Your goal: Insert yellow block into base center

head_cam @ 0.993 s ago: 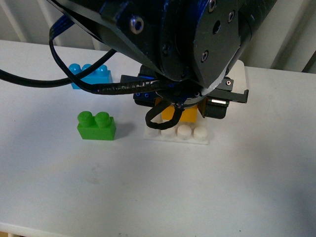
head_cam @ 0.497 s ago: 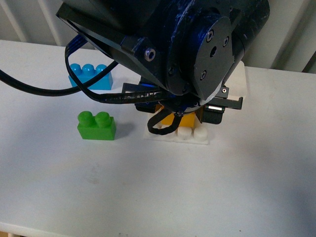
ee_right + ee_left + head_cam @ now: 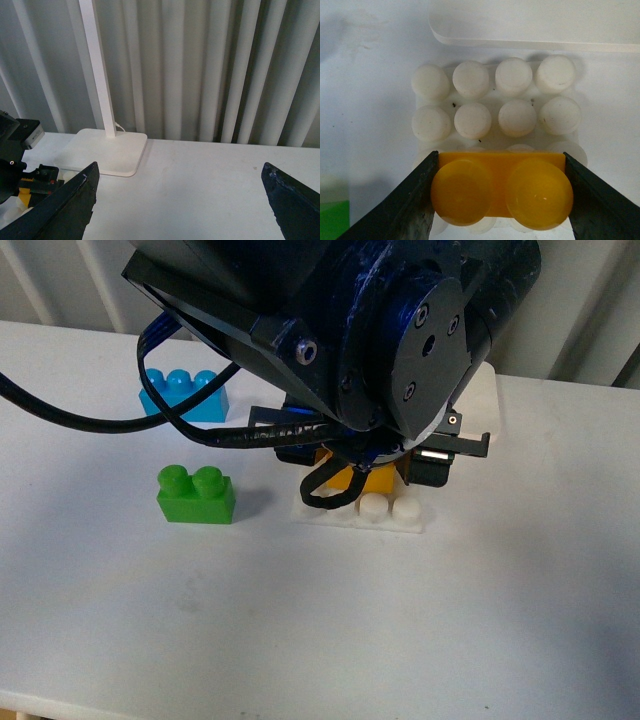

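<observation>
Table (image 3: pixel 520 600), left to right:
- Blue three-stud brick (image 3: pixel 183 392) at far left; green two-stud brick (image 3: pixel 195 495) nearer, both well apart from base.
- Left gripper (image 3: pixel 501 197): fingers (image 3: pixel 415 200) clamped on short ends of yellow block (image 3: pixel 501 175).
- Yellow block: yellow-orange, glossy, two round studs facing up. Long axis left-right, parallel to base edge.
- Block sits over near stud rows of base (image 3: pixel 470 120); two far rows uncovered. Seating: cannot tell.
- Lamp foot (image 3: pixel 107 152) behind base.
- Right gripper (image 3: pixel 177 205): fingers wide apart, holding nothing.

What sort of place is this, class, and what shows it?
Probably a robot test bench, not a home: a white table, a plain curtain backdrop, and the left gripper holding a yellow block at a studded base.
</observation>
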Controlling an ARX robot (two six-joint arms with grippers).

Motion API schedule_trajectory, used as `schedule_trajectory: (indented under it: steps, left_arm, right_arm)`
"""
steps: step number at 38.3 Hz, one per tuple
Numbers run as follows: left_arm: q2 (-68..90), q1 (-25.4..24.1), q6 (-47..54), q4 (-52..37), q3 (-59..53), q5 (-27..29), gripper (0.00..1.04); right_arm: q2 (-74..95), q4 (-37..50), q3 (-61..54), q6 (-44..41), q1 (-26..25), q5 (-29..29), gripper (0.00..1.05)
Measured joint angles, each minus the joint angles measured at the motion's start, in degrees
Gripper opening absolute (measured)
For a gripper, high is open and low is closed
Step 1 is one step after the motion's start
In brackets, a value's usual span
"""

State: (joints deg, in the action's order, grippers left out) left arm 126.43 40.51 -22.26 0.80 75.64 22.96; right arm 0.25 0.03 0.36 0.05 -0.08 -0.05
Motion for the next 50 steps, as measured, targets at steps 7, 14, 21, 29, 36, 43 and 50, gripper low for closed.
schedule_trajectory:
  steps: [7,14,21,29,36,43,50]
  left_arm:
    - [0.7,0.0,-0.2,0.0,0.6,0.1,0.64]
    - [1.0,0.0,-0.4,0.0,0.9,0.1,0.64]
    - [1.1,0.0,-1.1,0.0,0.9,0.1,0.64]
    - [1.6,0.4,-3.1,-0.8,0.7,0.5,0.64]
    - [1.9,0.5,-3.4,-3.9,-0.8,0.4,0.64]
    - [1.9,0.7,-3.9,-5.0,-1.7,0.4,0.64]
    - [2.3,0.8,-3.7,-5.1,-1.9,0.7,0.64]
  right_arm:
    - [0.0,0.0,0.0,0.0,0.0,0.0,0.95]
    - [0.0,0.0,0.0,0.0,0.0,0.0,0.95]
    - [0.0,0.0,0.0,0.0,0.0,0.0,0.95]
    - [0.0,0.0,0.0,0.0,0.0,0.0,0.95]
    - [0.0,0.0,0.0,0.0,0.0,0.0,0.95]
    - [0.0,0.0,0.0,0.0,0.0,0.0,0.95]
    - [0.0,0.0,0.0,0.0,0.0,0.0,0.95]
